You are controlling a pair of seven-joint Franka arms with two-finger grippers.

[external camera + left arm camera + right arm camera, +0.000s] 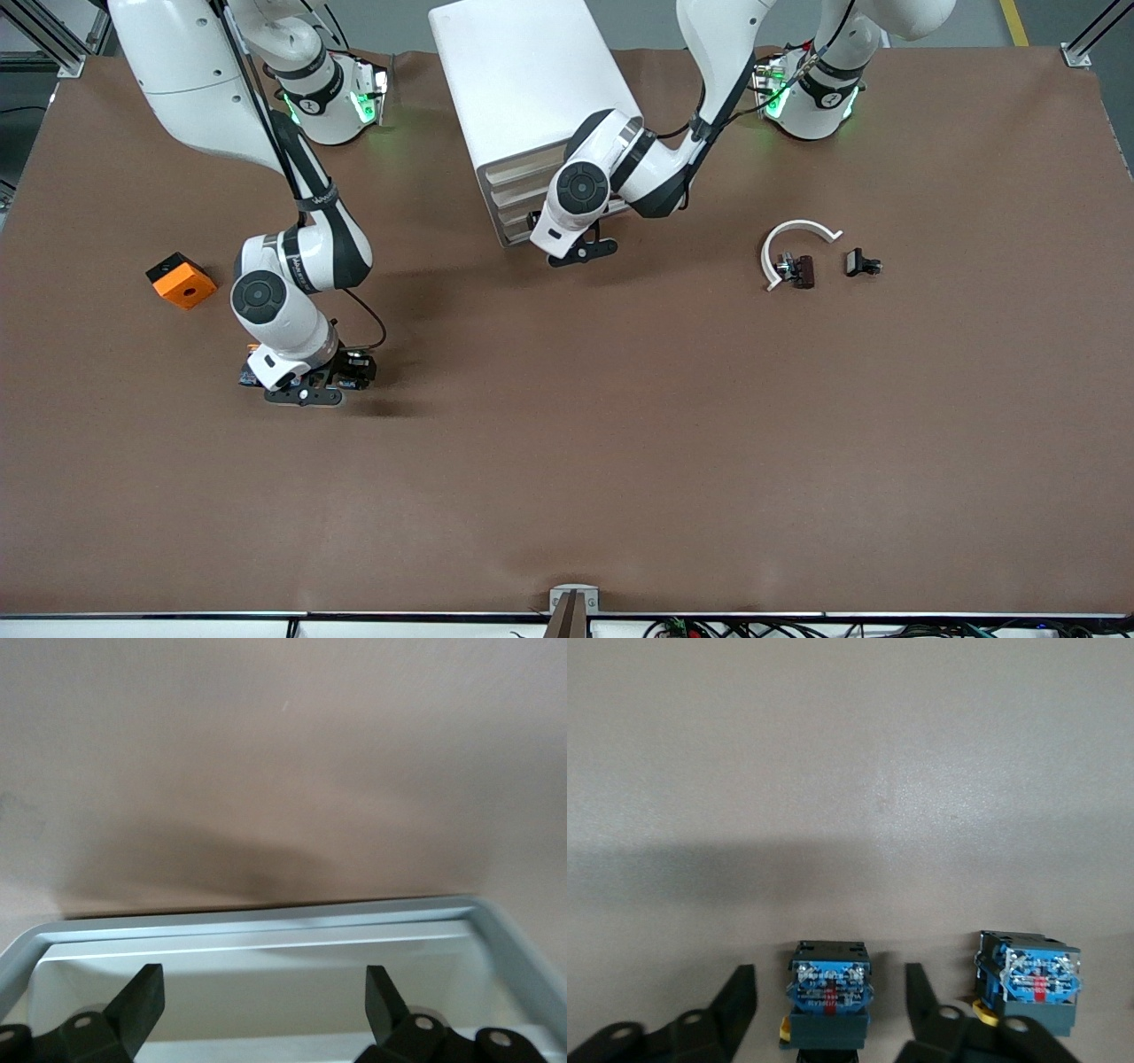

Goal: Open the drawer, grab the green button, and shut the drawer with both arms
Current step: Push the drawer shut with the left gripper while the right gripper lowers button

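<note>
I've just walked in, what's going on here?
The left gripper sits at the white cabinet, fingers open at a shut drawer. The right gripper is low over the table toward the right arm's end, fingers open around a blue-based button, with a second button beside it. Nothing is gripped yet.

the left arm (pixel 611 173) covers the cabinet's (pixel 523 80) drawer fronts; two blue-based buttons (pixel 828 992) are cut off, caps unseen.

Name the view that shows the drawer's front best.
The left wrist view: the left gripper hangs open at the cabinet's front, showing its grey frame and a shut drawer. The front view has the arm covering it; the right wrist view shows none.
</note>
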